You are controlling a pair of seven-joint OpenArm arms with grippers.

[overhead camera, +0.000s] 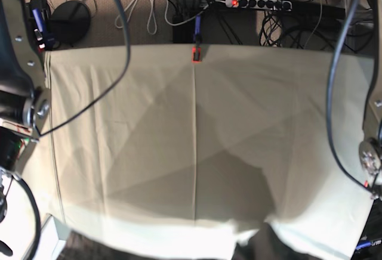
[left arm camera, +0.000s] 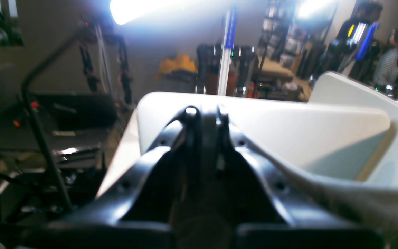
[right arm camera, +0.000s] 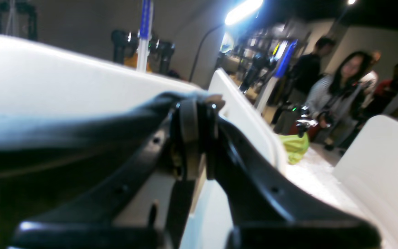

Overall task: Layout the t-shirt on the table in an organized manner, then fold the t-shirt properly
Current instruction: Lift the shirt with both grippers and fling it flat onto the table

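Observation:
In the right wrist view my right gripper (right arm camera: pixel 199 103) is shut, and dark grey t-shirt cloth (right arm camera: pixel 47 138) runs from the left up into its fingertips. In the left wrist view my left gripper (left arm camera: pixel 204 112) is shut, with grey t-shirt cloth (left arm camera: pixel 358 200) draped from its right finger down to the lower right. Both wrist cameras look out level across the room, not down at the table. In the base view the table (overhead camera: pixel 119 152), covered in pale green cloth, carries a broad shadow across its middle. Neither gripper shows in the base view, but part of the t-shirt shows, blurred, along its bottom edge.
A red-black clamp (overhead camera: pixel 195 54) grips the table's far edge. Cables and a power strip (overhead camera: pixel 256 2) lie on the floor behind. Raised arm links show at the left (overhead camera: pixel 18 93) and right (overhead camera: pixel 370 152) edges. White panels (left arm camera: pixel 288 131) and several people (right arm camera: pixel 340 86) fill the wrist views.

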